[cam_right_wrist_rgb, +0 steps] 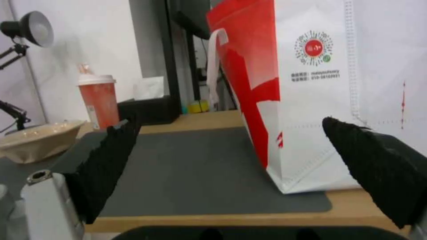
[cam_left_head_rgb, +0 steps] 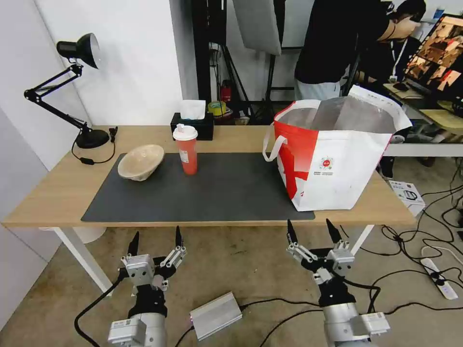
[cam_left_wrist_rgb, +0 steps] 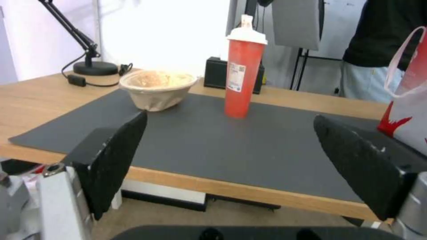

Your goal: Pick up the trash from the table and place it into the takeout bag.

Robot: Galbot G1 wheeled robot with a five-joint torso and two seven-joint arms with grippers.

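On the dark grey mat of the table [cam_left_head_rgb: 58, 193] stand a shallow beige pulp bowl [cam_left_head_rgb: 141, 162] [cam_left_wrist_rgb: 158, 88] [cam_right_wrist_rgb: 38, 140] and, right of it, a tall red cup [cam_left_head_rgb: 186, 149] [cam_left_wrist_rgb: 242, 71] [cam_right_wrist_rgb: 98, 101] with a white lid. The white-and-red takeout bag [cam_left_head_rgb: 333, 159] [cam_right_wrist_rgb: 320, 90] stands open at the table's right end, foil lining showing. My left gripper [cam_left_head_rgb: 155, 239] is held open just short of the table's front edge and higher than its top, in front of the bowl and cup. My right gripper [cam_left_head_rgb: 312, 228] is open too, short of the edge in front of the bag.
A black tissue box [cam_left_head_rgb: 193, 124] sits at the back behind the cup. A black desk lamp [cam_left_head_rgb: 72, 91] stands at the back left. Cables, a silver power brick [cam_left_head_rgb: 215, 315] and a power strip [cam_left_head_rgb: 439, 277] lie on the floor. A person stands behind the bag.
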